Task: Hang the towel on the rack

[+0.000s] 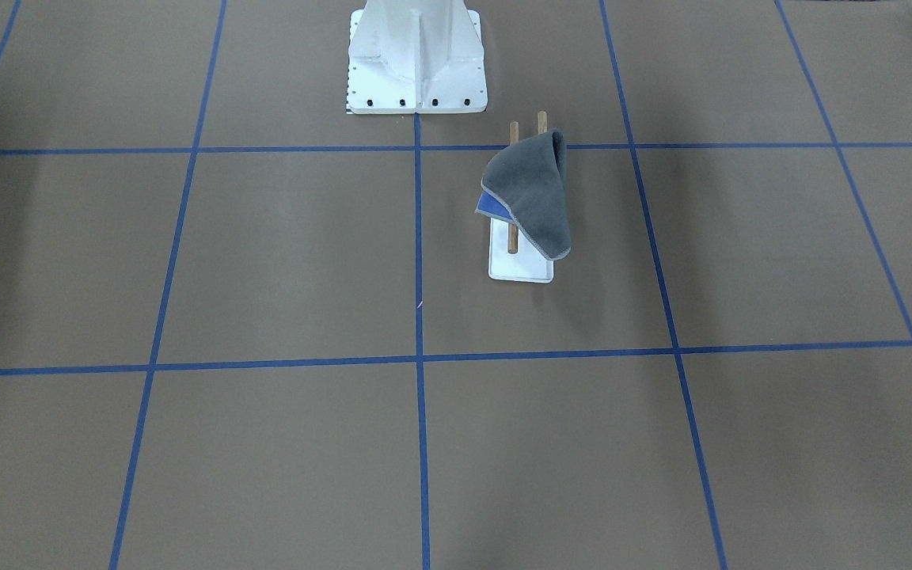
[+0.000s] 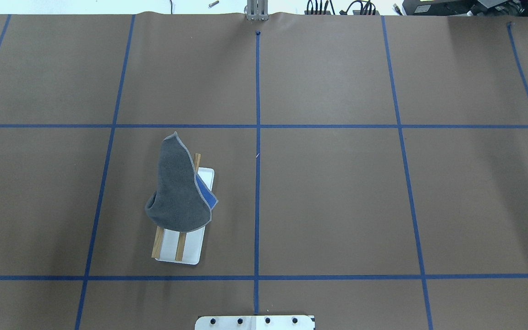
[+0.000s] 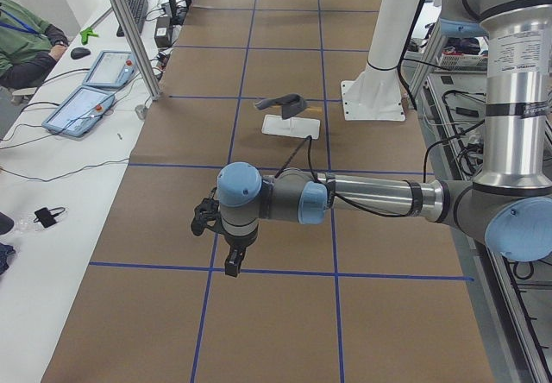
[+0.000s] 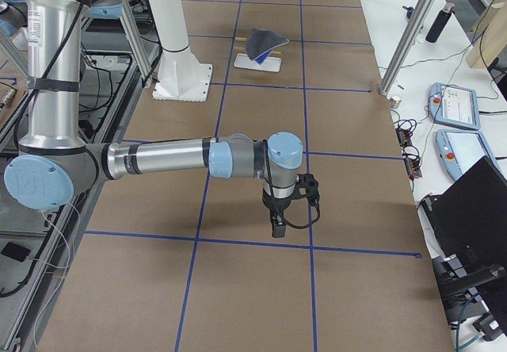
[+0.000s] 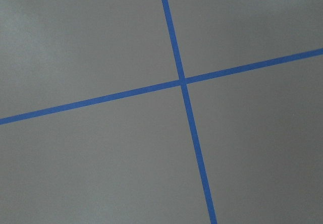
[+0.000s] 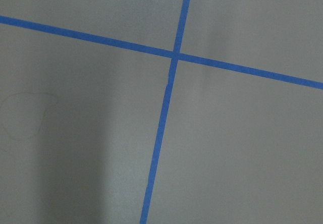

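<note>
1. Nearest in the side views: left gripper (image 3: 231,265) and right gripper (image 4: 277,227), each pointing down over bare table (image 2: 337,206), well apart from the rack (image 2: 193,247). Cannot tell whether the fingers are spread or pressed together. Nothing but blue tape lines (image 5: 181,80) in the wrist views.
2. Towel (image 2: 177,192): draped across both dowels (image 2: 180,247), dark grey face up, blue underside (image 2: 204,195) peeking out toward the table's centre. One tip trailing past the rack's far end, perhaps clear of the table, though hard to say from here.
3. Judged already hung.
4. Handling, as a judgement: soft, light and limp, likely to slide off smooth rods if tugged. Best pinched near a corner, then lifted rather than dragged.
5. Count: one towel, one rack with two dowels, two grippers, one white pedestal (image 1: 416,71).
</note>
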